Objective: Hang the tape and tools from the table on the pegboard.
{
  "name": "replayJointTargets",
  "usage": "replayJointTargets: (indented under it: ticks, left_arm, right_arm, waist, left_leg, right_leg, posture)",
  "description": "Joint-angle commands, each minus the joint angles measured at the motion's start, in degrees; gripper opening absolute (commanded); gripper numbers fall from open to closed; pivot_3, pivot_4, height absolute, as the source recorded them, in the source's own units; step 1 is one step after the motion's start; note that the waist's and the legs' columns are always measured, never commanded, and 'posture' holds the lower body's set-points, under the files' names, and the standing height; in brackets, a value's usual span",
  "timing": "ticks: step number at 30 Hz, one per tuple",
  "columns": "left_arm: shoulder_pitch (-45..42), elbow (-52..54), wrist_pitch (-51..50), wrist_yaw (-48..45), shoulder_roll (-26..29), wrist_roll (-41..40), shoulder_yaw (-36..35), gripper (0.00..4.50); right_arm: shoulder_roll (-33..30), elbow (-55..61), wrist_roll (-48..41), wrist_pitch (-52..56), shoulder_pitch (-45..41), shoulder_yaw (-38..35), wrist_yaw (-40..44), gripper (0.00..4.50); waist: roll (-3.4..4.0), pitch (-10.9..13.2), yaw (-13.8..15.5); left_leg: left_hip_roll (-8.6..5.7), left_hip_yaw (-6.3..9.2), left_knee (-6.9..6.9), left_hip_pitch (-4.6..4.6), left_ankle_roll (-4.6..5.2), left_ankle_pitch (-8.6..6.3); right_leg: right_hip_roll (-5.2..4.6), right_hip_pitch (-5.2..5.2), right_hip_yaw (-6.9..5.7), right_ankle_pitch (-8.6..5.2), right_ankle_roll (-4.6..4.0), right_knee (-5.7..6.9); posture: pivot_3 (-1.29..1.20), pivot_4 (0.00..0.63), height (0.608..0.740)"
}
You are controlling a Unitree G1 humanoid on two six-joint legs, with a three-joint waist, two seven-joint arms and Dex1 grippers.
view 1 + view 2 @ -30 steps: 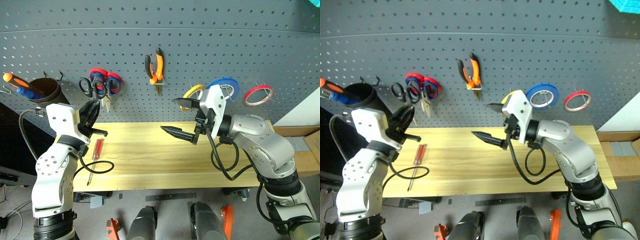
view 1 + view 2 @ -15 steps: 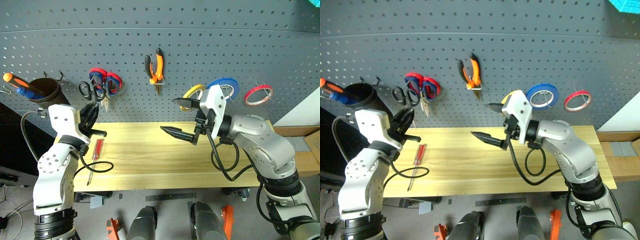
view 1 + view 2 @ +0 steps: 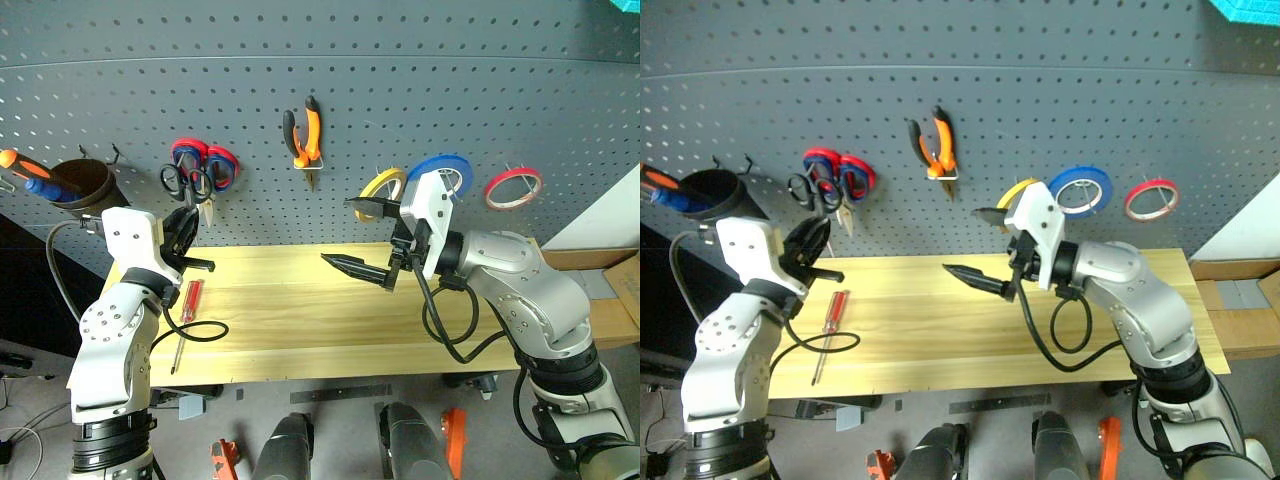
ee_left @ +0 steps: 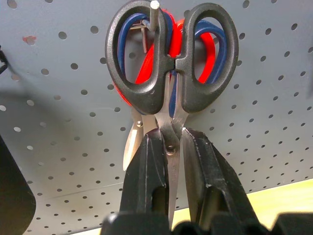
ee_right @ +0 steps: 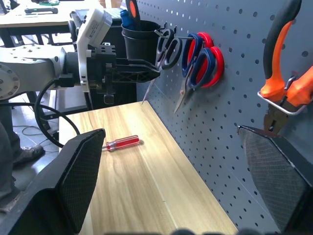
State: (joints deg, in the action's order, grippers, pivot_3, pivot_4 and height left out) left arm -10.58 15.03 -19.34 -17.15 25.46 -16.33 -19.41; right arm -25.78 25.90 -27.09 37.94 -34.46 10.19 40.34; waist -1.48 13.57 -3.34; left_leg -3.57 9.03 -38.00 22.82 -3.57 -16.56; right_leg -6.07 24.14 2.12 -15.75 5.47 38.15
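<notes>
The black-handled scissors (image 4: 171,63) hang by one loop on a hook of the pegboard (image 3: 400,90), in front of the red-and-blue shears (image 3: 215,165). My left gripper (image 4: 171,134) is slightly open, its fingers on either side of their blades at the pivot. Orange-and-black pliers (image 3: 305,135) hang at the board's middle. The thin red tape ring (image 3: 513,187) hangs at the right. The red-handled screwdriver (image 3: 188,300) lies on the table (image 3: 300,330) at its left end. My right gripper (image 3: 340,232) stands open above the table's middle, holding nothing.
A yellow roll (image 3: 383,183) and a blue roll (image 3: 445,172) hang behind my right gripper. A dark cup (image 3: 80,180) with an orange-and-black handle and a blue one hangs at the far left. My left arm's black cable (image 3: 195,335) loops beside the red-handled screwdriver. Cardboard (image 3: 600,290) lies off the table's right end.
</notes>
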Motion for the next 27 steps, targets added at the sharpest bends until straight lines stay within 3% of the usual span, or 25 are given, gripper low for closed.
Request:
replayJointTargets:
  ticks: [1,10,16,20,27]
  left_arm:
    - [-0.78,0.47,1.46,-0.35,0.32,-0.56,-0.62,1.45]
    - [2.1,-1.58,-2.25,2.35,0.1,1.25,-0.4,4.46]
    - [4.02,-6.38,-14.49,5.69,2.02,4.87,1.3,4.46]
    - [3.85,-8.45,-21.71,2.39,3.15,1.94,1.17,4.46]
    - [-3.38,-21.91,-27.71,2.17,7.41,3.33,1.2,4.46]
  right_arm:
    - [0.36,2.93,-0.34,-1.72,-0.24,-1.37,-0.36,4.5]
    - [1.59,3.43,-1.02,-7.28,0.18,-2.15,1.08,4.5]
    - [0.57,2.82,1.12,-10.52,1.39,-0.43,2.8,4.5]
    - [0.59,2.98,1.73,-10.08,1.68,0.05,2.56,4.5]
    - [-0.07,2.71,3.37,-4.5,0.38,2.53,0.37,4.5]
  waist:
    - [0.0,0.0,0.01]
    - [0.01,-0.01,-0.07]
    - [0.01,-0.05,-0.14]
    - [0.01,-0.05,-0.1]
    - [0.01,-0.05,-0.09]
  left_leg:
    - [0.0,0.0,0.0,0.0,0.0,0.0]
    - [0.0,-0.01,-0.01,0.0,0.0,0.0]
    - [-0.03,-0.02,-0.01,-0.04,0.0,0.0]
    - [-0.01,0.0,-0.09,-0.05,0.0,0.0]
    - [-0.02,-0.02,-0.13,-0.25,-0.05,0.03]
  right_leg:
    - [0.0,0.0,0.0,0.0,0.0,0.0]
    - [0.0,0.01,0.01,0.0,0.0,0.01]
    - [0.01,0.01,0.02,0.0,0.0,0.08]
    - [0.0,0.04,0.02,0.0,0.0,0.34]
    - [0.03,0.05,0.03,0.0,-0.02,0.67]
  posture:
    - [-0.06,0.204,0.74]
    - [-0.06,0.207,0.74]
    - [-0.06,0.211,0.74]
    - [-0.06,0.217,0.74]
    - [-0.08,0.231,0.74]
